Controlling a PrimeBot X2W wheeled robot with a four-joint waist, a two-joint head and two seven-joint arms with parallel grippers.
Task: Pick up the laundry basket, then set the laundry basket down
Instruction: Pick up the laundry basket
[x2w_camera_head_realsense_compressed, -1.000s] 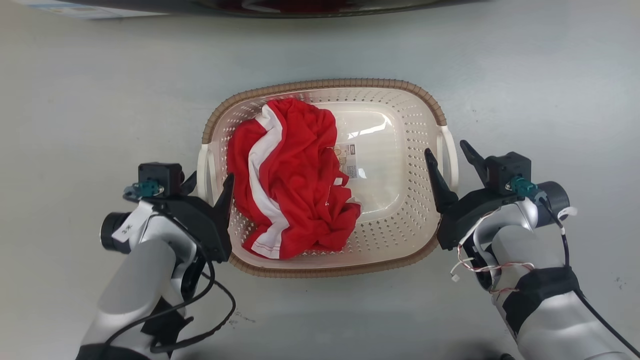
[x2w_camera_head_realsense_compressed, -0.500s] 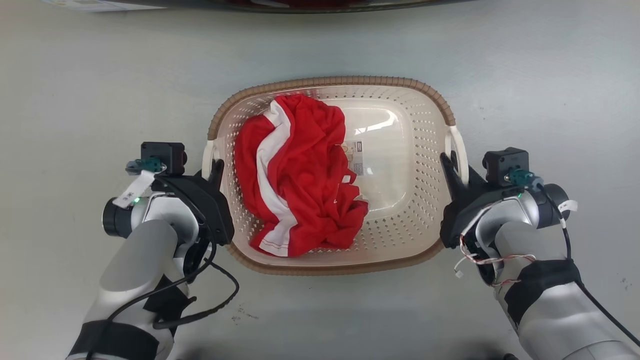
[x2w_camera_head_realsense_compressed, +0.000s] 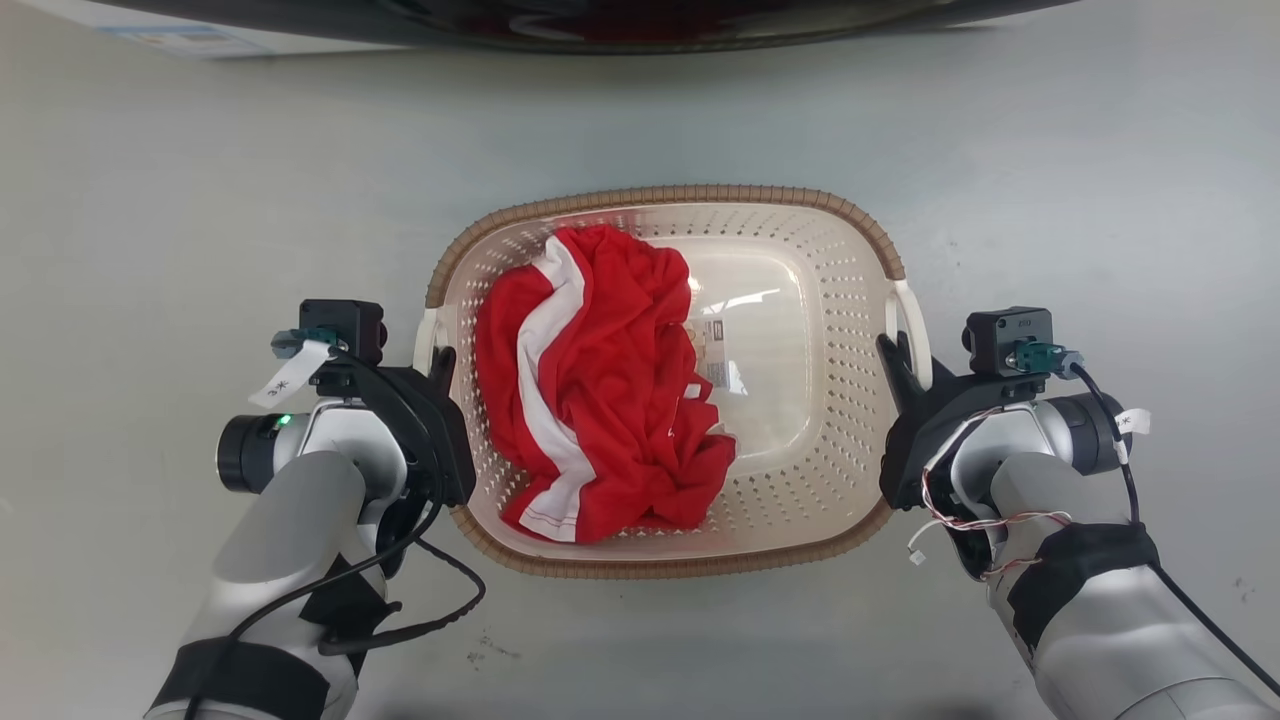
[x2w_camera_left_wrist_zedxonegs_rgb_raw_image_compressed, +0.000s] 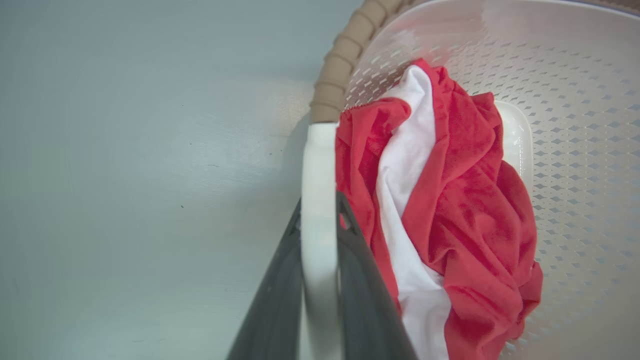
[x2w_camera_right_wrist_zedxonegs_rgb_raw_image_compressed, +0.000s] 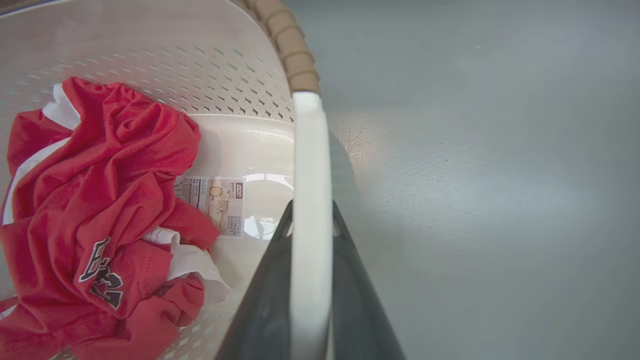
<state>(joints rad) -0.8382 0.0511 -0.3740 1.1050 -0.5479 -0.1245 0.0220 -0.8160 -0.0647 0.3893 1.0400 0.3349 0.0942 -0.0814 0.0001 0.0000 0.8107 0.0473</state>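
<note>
Left gripper (x2w_camera_head_realsense_compressed: 432, 358) is clamped tight on the left handle (x2w_camera_head_realsense_compressed: 424, 332) of the laundry basket (x2w_camera_head_realsense_compressed: 660, 193). Left wrist view shows both dark fingers (x2w_camera_left_wrist_zedxonegs_rgb_raw_image_compressed: 272, 300) pressed vs. the white bar, one each side, inner one next to the cloth. Right gripper (x2w_camera_head_realsense_compressed: 908, 355) is the same on the right handle (x2w_camera_head_realsense_compressed: 917, 318): its fingers (x2w_camera_right_wrist_zedxonegs_rgb_raw_image_compressed: 267, 300) pinch the white bar from both sides, inner one over the basket's inside, outer one over the floor (x2w_camera_head_realsense_compressed: 200, 200).

Laundry basket is mid-frame in head view, btwn the two arms, long side running left-right, over the grey floor. Can't tell if it rests on the floor or hangs just off it. Brown rim runs along far + near edges, white handles at the short ends.

Inside is a crumpled red shirt (x2w_camera_head_realsense_compressed: 610, 400) w/ a white stripe, filling approx. the left half and up against the left wall by the left gripper. Dark lettering shows on it in right wrist view. Right half of the bottom is bare, w/ a small printed label (x2w_camera_head_realsense_compressed: 718, 350) near the middle, just beside the shirt's edge.
</note>
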